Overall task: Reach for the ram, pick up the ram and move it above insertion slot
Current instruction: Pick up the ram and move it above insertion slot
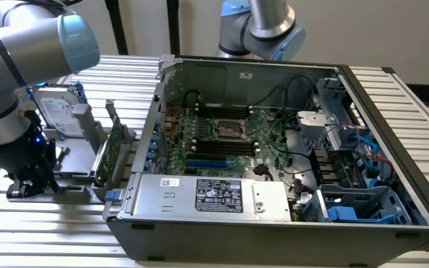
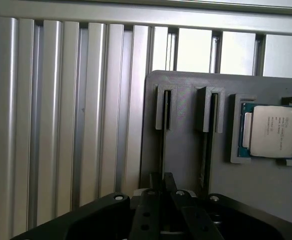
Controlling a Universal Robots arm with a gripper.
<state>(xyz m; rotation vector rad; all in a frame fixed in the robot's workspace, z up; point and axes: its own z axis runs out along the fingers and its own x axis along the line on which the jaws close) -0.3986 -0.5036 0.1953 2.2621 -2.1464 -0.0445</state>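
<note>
At the exterior view's left, the gripper [image 1: 32,181] is down at the grey holder [image 2: 186,150] on the ribbed aluminium worktop [image 1: 51,223]. The reach looks done. In the wrist view the jaws are drawn close together on the top edge of the ram [image 2: 163,140], which stands edge-on in a holder slot and is not yet lifted. A processor [image 2: 273,131] lies in a recess of the same holder.

Next along stand an upright hard drive [image 1: 54,109] and an expansion card [image 1: 112,153], then the open computer case [image 1: 274,234]. The black memory slots [image 1: 225,148] on its motherboard [image 1: 229,131] are well apart from the gripper, so the carry is left. Behind the case, a second arm [image 1: 267,25] rises before a pale wall.
</note>
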